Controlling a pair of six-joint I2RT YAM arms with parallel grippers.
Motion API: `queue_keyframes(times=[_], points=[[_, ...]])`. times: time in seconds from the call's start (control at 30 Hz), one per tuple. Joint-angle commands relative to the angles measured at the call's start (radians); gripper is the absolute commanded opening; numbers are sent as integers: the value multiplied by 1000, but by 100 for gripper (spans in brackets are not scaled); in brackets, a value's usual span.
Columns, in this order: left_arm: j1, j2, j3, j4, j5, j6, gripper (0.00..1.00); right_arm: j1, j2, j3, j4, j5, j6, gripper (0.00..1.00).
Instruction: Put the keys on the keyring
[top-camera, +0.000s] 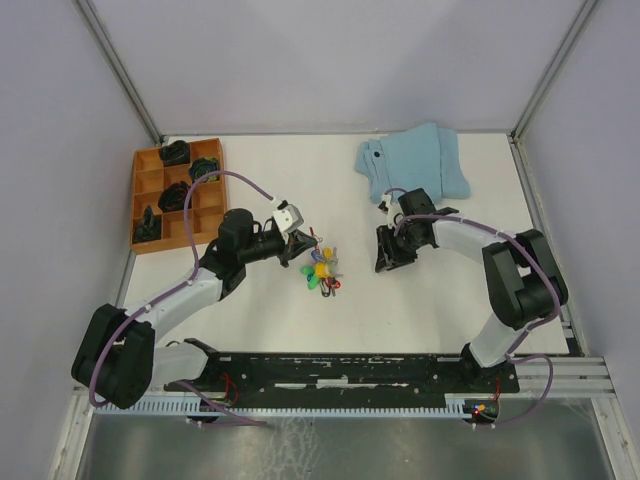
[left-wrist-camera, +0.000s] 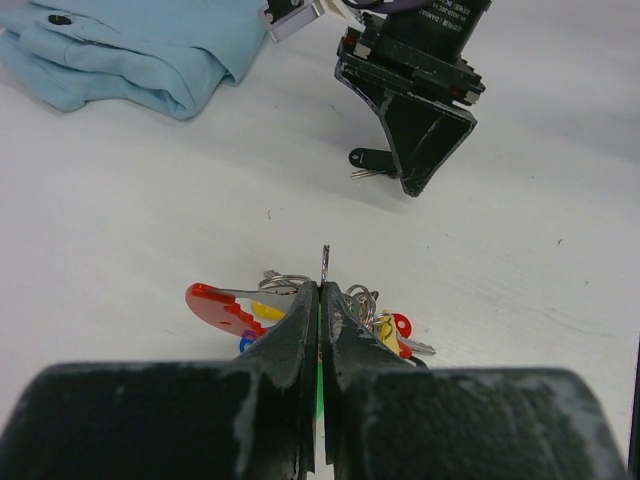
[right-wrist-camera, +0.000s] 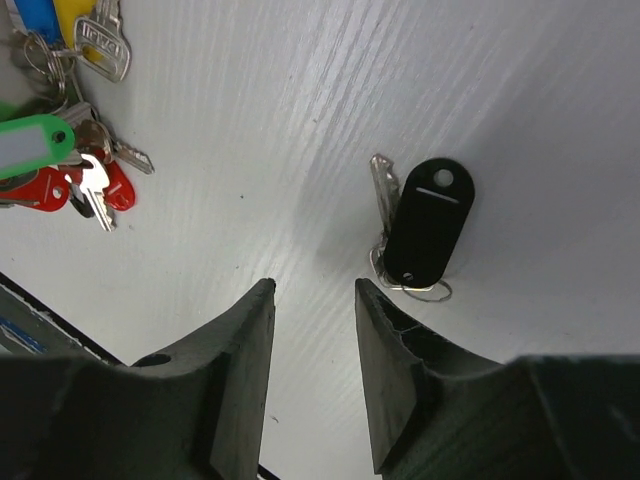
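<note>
The keys (top-camera: 322, 272) lie in a bright bunch at mid-table, with red, yellow, blue and green heads (right-wrist-camera: 85, 185). My left gripper (left-wrist-camera: 321, 288) (top-camera: 298, 248) is shut at the bunch's left edge. A thin metal blade sticks out of its tips, and green shows between the jaws. A curved red-and-grey piece lies left of the tips. A separate key with a black tag (right-wrist-camera: 430, 225) (left-wrist-camera: 368, 160) lies to the right. My right gripper (right-wrist-camera: 315, 287) (top-camera: 386, 260) stands open just beside it, holding nothing.
A folded light-blue cloth (top-camera: 415, 160) lies at the back right. An orange compartment tray (top-camera: 150, 160) with dark lumps stands at the back left. The black rail (top-camera: 350, 368) runs along the near edge.
</note>
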Motion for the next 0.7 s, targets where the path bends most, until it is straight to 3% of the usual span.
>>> queue_keyframes(times=[0.0, 0.23, 0.37, 0.67], points=[[-6, -30, 17, 21, 14, 44, 3, 38, -67, -18, 1, 50, 8, 46], [-5, -34, 14, 22, 12, 44, 3, 47, -176, 0, -14, 188, -31, 49], [-7, -39, 11, 25, 10, 45, 3, 34, -133, 54, -50, 265, -65, 54], [-9, -42, 7, 27, 1, 48, 3, 3, 17, 102, -26, 186, -45, 52]])
